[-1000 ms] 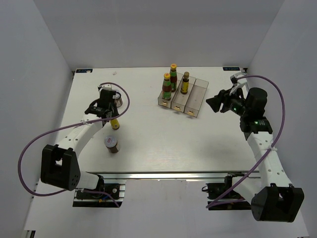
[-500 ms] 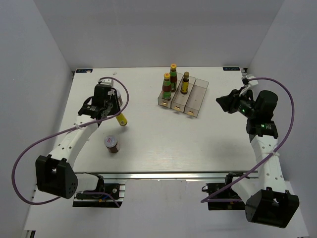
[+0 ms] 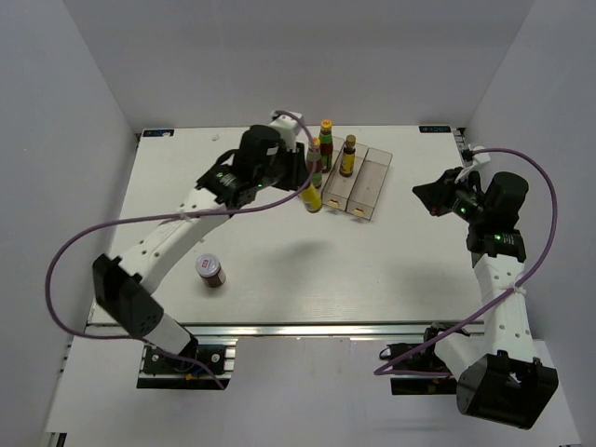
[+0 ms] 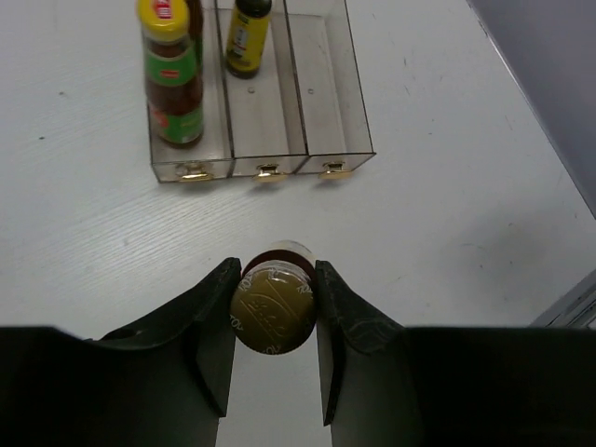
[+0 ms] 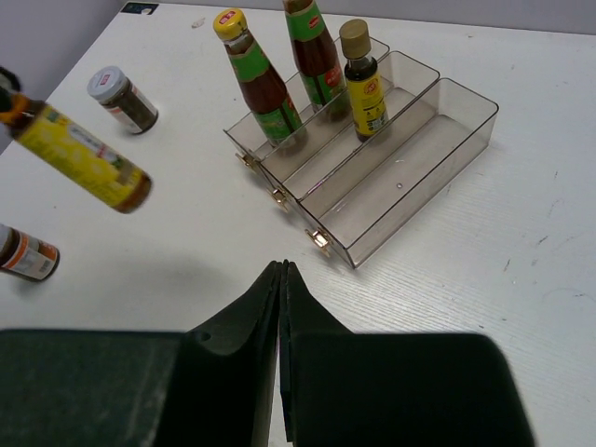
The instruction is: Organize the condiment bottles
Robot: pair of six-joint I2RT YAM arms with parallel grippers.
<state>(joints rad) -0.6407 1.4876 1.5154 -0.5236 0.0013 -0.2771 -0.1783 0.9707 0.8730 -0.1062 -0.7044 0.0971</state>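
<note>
My left gripper (image 4: pixel 273 298) (image 3: pixel 298 182) is shut on the gold cap of a slim yellow-brown bottle (image 4: pixel 273 310) (image 3: pixel 311 196) (image 5: pixel 84 158). The bottle hangs tilted in the air just in front of the clear tray (image 3: pixel 371 191) (image 4: pixel 358 121) (image 5: pixel 466 140). Two red sauce bottles (image 3: pixel 315 160) (image 3: pixel 325 138) (image 4: pixel 173 88) (image 5: pixel 256 79) stand in the tray's left compartment. A second slim bottle (image 3: pixel 347 155) (image 4: pixel 247 33) (image 5: pixel 363 79) stands in the middle one. One white-lidded jar (image 3: pixel 210 270) (image 5: pixel 23 253) stands on the table, another jar (image 5: pixel 121 98) stands farther left. My right gripper (image 5: pixel 282 270) (image 3: pixel 424 194) is shut and empty, right of the tray.
The tray's right compartment (image 5: pixel 410 158) holds nothing. White walls close in the table at the back and both sides. The left arm (image 3: pixel 186 223) stretches across the table's left half with its purple cable (image 3: pixel 65 261) looping beside it.
The left arm has swung right from the table's left side, carrying the slim bottle to the front of the tray. The right gripper has closed and drawn back slightly.
</note>
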